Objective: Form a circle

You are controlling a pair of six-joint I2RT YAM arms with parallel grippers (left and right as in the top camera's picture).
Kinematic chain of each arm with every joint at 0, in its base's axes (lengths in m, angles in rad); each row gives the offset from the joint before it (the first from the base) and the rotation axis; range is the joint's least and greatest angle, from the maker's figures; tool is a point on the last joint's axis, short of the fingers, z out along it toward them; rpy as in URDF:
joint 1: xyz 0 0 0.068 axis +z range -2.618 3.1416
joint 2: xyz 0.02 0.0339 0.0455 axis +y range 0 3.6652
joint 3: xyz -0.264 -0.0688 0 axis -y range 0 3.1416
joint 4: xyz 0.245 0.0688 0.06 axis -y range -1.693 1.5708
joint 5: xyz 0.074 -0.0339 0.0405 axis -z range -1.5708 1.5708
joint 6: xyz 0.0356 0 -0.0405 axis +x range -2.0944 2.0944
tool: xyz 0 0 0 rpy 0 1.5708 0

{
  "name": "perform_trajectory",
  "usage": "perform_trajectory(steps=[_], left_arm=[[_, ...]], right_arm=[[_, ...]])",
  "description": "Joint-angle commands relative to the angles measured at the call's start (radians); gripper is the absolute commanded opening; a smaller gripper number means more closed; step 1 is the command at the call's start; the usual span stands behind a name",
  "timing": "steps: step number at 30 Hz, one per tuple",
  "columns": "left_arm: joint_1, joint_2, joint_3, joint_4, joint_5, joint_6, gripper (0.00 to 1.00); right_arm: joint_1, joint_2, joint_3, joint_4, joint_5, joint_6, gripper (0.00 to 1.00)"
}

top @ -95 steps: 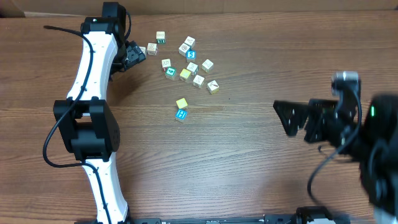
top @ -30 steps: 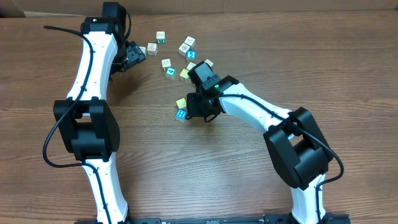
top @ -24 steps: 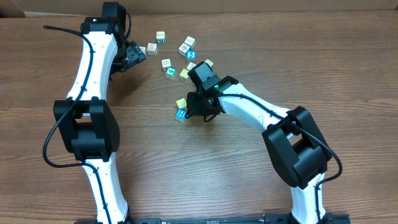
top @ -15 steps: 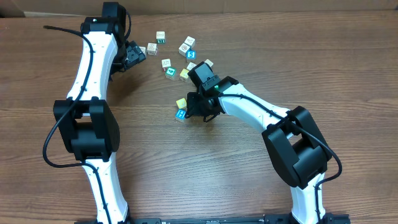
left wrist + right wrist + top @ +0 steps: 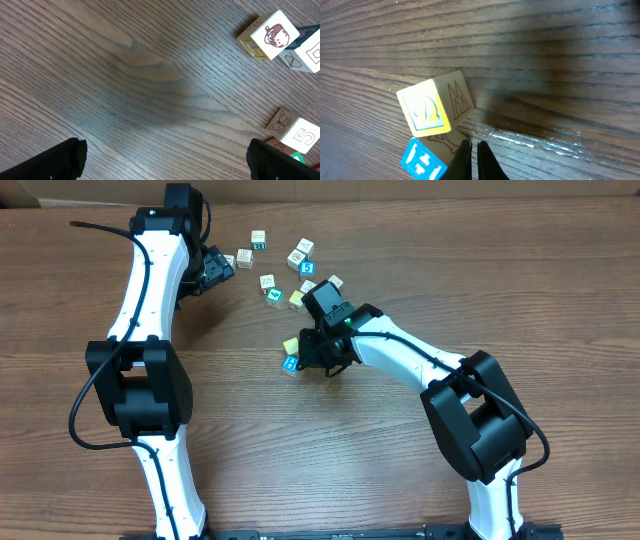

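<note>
Nearest, the right gripper point(image 5: 314, 362) is low over the wooden table point(image 5: 420, 250) with its jaws pressed together and nothing between them. In its wrist view the closed tips point(image 5: 474, 146) sit right at the edge of a blue-faced cube point(image 5: 422, 161), though contact cannot be confirmed. Touching that cube on its far side is a yellow-faced cube point(image 5: 427, 107) with an M on its side. From overhead, these two, blue point(image 5: 291, 364) and yellow point(image 5: 291, 344), lie apart from the rest, on the near side. Shut tips suit pushing rather than lifting, so the likely aim is to slide these strays into line.

Farther off lies the loose cluster of cubes point(image 5: 297, 258), scattered with no ring shape, some hidden under the right arm; the circle is not yet formed.

Farthest left, the left gripper point(image 5: 215, 270) hangs with its jaws spread wide and empty point(image 5: 167, 157). An acorn cube point(image 5: 272, 35) is just beyond its fingers, probably waiting to be taken on that side
</note>
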Motion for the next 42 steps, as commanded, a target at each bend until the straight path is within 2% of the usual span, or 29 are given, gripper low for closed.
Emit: perform_trajectory(steps=[1, 8, 25, 29, 34, 40, 42], left_arm=[[0.001, -0.011, 0.015, -0.001, -0.009, 0.002, 1.0], [0.001, -0.011, 0.015, -0.001, -0.009, 0.002, 0.99], [0.001, -0.011, 0.015, -0.001, -0.009, 0.002, 1.0], [0.001, -0.011, 0.015, -0.001, -0.009, 0.002, 1.0], [0.001, -0.011, 0.015, -0.001, -0.009, 0.002, 1.0], [0.001, -0.011, 0.015, -0.001, -0.009, 0.002, 0.99], [0.001, -0.011, 0.015, -0.001, -0.009, 0.002, 1.0]], right_arm=[[0.006, 0.002, -0.008, 0.003, -0.009, 0.011, 0.04], [0.006, 0.002, -0.012, 0.003, -0.064, 0.015, 0.04], [0.005, 0.002, -0.012, -0.069, -0.06, 0.018, 0.04], [0.006, -0.024, 0.027, -0.135, -0.032, 0.095, 0.09], [0.02, -0.074, 0.134, -0.289, 0.134, 0.177, 0.21], [0.085, -0.081, 0.133, -0.237, 0.229, 0.25, 0.3], [0.11, -0.081, 0.114, -0.209, 0.248, 0.25, 0.3]])
